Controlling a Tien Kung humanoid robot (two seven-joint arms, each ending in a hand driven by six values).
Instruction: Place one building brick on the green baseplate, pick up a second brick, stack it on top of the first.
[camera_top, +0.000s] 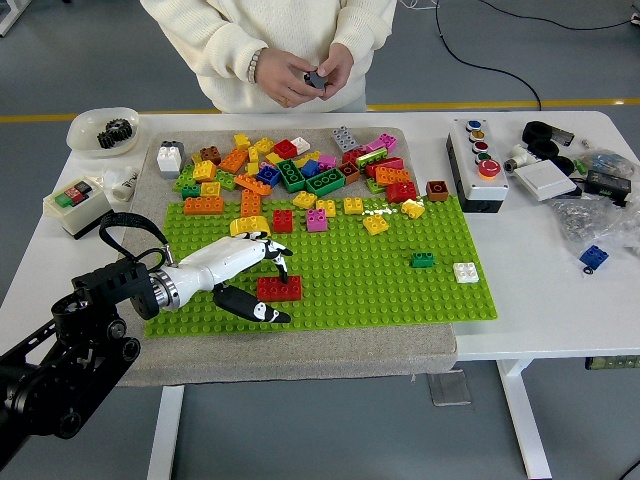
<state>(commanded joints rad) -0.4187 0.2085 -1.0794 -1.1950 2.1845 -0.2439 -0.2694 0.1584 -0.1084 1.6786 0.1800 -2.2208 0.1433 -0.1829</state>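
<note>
Inspection of the head view finds one arm at work. We record the black left arm entering from the lower left corner, forearm angled up and to the right, with its white five-fingered left hand (243, 272) lying low over the near left part of the green studded baseplate (380, 290). We note the fingers reaching over the back of a red rectangular building brick (279, 288) while the black-tipped thumb (255, 308) lies along the brick's near side; the hand appears to pinch the brick between them, though contact at the fingertips is too small for us to confirm. The red brick sits on the baseplate. A yellow brick (248, 226) lies just behind the hand. A heap of loose coloured bricks (300, 165) lies along the far edge, with a small green brick (422, 260) and a white brick (465, 272) standing apart to the right. Across the white table (530, 290), a person in a cream sweater holds a small dark object (315, 79) in both hands.
</note>
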